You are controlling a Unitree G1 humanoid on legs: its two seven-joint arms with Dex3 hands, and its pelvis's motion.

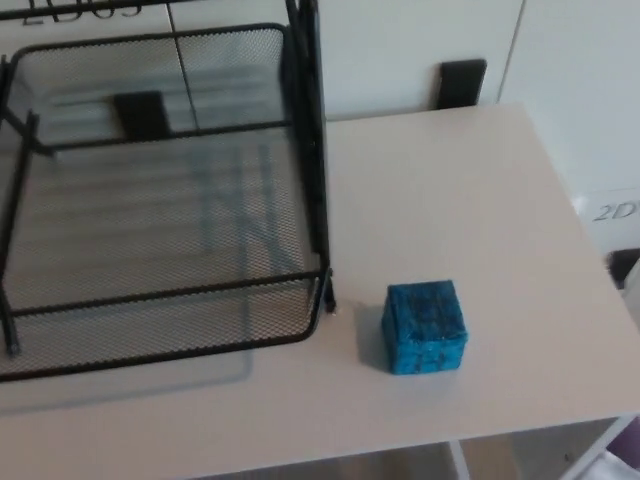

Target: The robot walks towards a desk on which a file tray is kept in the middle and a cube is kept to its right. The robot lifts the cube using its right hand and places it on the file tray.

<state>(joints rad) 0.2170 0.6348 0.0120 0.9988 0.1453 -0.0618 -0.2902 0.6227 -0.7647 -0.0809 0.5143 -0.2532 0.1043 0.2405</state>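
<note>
1. At the tray's (170, 292) 4 o'clock, just beside its corner, the cube (425, 327) rests flat on the bench (450, 190).
2. It looks rigid and probably light; opposite flat sides offer the surest hold.
3. Neither robot hand shows, so its state cannot be told.

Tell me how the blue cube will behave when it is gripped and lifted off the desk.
The blue cube sits flat on one face on the desk, so it would probably slide rather than roll if nudged. Its edges look straight, so it is likely stiff, not squashy. Its faces look slightly glossy, so it may slip a little.
</note>
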